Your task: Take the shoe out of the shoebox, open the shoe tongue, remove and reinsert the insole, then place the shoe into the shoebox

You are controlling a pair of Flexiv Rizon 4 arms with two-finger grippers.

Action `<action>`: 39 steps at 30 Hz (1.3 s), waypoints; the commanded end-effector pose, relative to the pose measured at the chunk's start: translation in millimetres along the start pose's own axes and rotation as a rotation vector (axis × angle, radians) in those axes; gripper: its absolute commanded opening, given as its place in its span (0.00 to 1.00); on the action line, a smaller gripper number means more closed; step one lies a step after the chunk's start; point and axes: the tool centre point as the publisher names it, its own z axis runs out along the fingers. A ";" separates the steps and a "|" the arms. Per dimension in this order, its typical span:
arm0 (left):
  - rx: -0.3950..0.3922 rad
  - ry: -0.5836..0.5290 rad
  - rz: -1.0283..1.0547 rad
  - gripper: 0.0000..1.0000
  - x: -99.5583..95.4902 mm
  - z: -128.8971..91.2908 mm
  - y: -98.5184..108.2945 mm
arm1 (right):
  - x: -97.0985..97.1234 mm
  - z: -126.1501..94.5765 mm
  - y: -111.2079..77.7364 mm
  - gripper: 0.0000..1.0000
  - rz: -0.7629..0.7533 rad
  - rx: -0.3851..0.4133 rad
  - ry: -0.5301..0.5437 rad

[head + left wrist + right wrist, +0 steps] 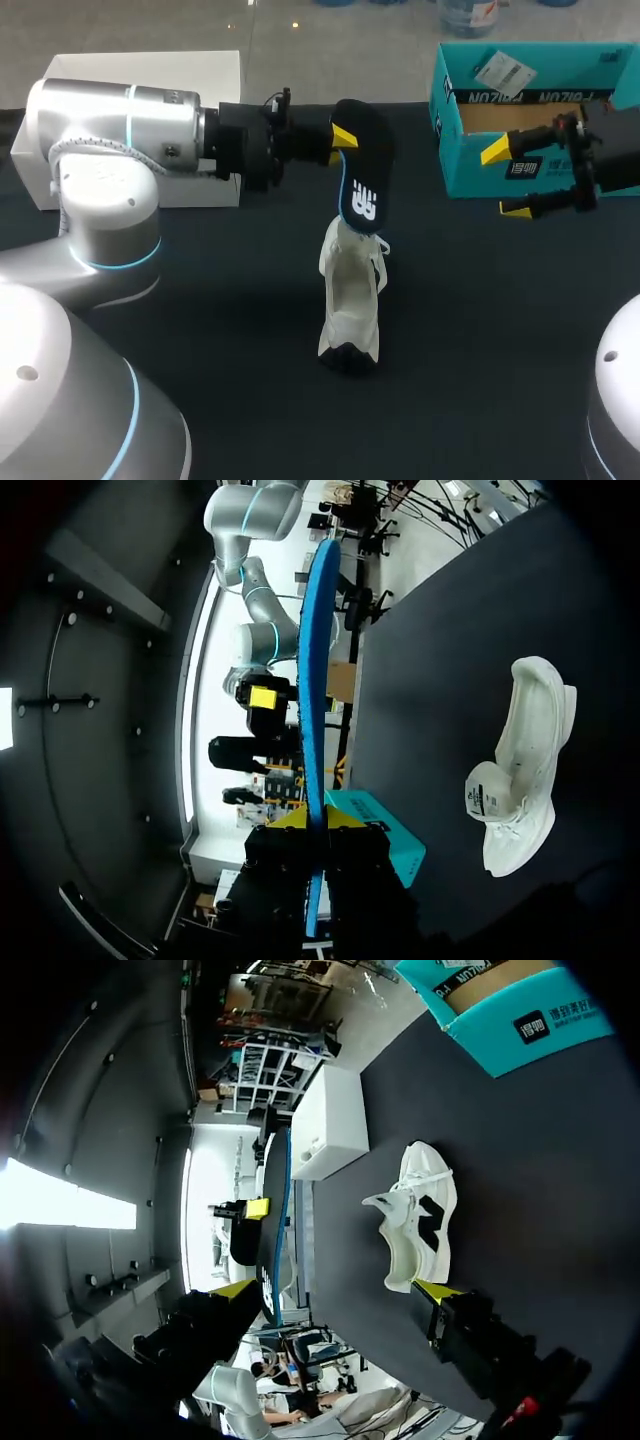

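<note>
Where the left arm (110,130) reaches in from the left side, the left gripper (338,135) is clamped on the insole (362,170). Both yellow-tipped fingers press its flat faces at one end. The insole is black with a blue rim and a white mark on its face. It hangs from the fingers with its free end lowest. From the left wrist it is seen edge-on, a thin blue line running straight out from between the fingers.

Below that free end the shoe (350,300) rests on the dark table (450,400), about the middle. It is white with a dark sole, its opening faces up and its toe end is towards the far edge. Both wrist views show a gap between insole and shoe, so the insole appears to be held clear of it.

Over on the right, the right gripper (507,180) hangs above the table with its fingers spread wide and nothing between them. It is carried by the right arm (620,160), which comes in from the right edge. The right wrist view shows the shoe ahead of these open fingers, untouched.

Just behind the right gripper, at the far right of the table, stands the teal shoebox (470,180), open at the top with a brown interior. A white box (215,80) sits at the far left, partly hidden behind the left arm.
</note>
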 end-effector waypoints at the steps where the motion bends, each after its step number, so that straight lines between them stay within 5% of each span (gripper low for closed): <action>1: 0.007 0.006 0.002 0.00 -1.0 -0.8 1.0 | 4.8 -38.1 -36.1 1.00 0.026 -0.069 -0.170; 8: 0.006 0.010 -0.002 0.00 -1.0 -3.2 2.4 | -3.3 -65.4 -47.7 1.00 0.089 -0.100 -0.185; 22: -0.015 -0.003 -0.017 0.00 -9.3 -7.5 -0.4 | -3.3 -65.4 -47.7 1.00 0.089 -0.100 -0.185; 31: -0.029 -0.008 -0.023 0.00 -11.3 -10.6 1.9 | -40.0 -72.4 -43.0 1.00 0.055 -0.113 -0.211; 39: -0.026 -0.005 -0.040 0.00 -6.2 -12.3 -1.8 | -49.9 -80.0 -37.3 1.00 -0.021 -0.139 -0.201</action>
